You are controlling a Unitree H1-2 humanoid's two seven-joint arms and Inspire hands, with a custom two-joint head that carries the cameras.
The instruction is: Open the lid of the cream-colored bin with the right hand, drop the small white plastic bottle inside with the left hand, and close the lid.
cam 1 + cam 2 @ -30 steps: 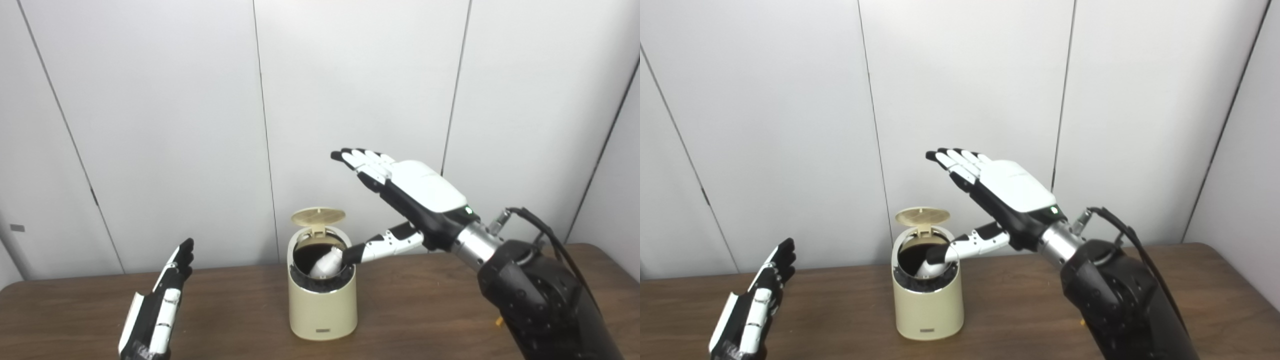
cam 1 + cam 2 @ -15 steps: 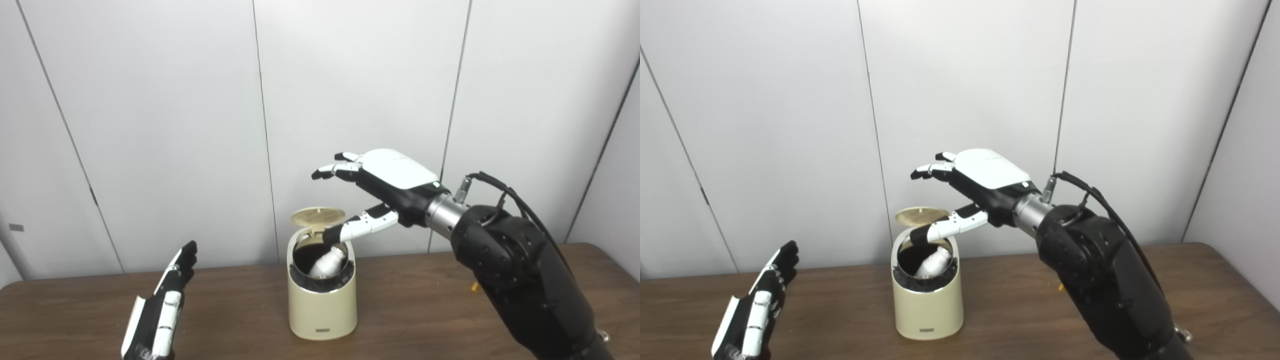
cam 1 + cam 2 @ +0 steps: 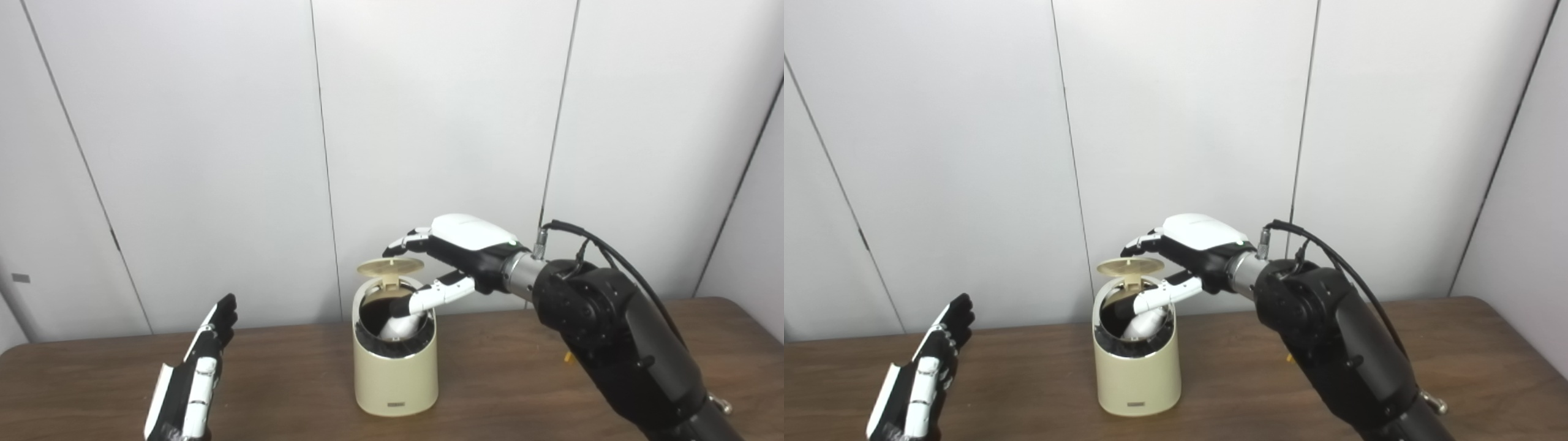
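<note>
Hovering just above the raised lid (image 3: 390,265), the right hand (image 3: 456,245) was spread, holding nothing; the bottle (image 3: 401,323) lay inside the bin (image 3: 395,373); the left hand (image 3: 193,380) stood spread over the worktop (image 3: 294,380).

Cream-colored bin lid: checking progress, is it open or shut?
Open. The round cream-colored lid stands raised behind the bin's mouth, and the small white plastic bottle shows inside.

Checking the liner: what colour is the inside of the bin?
Black inside the bin, best seen in the left eye view.
</note>
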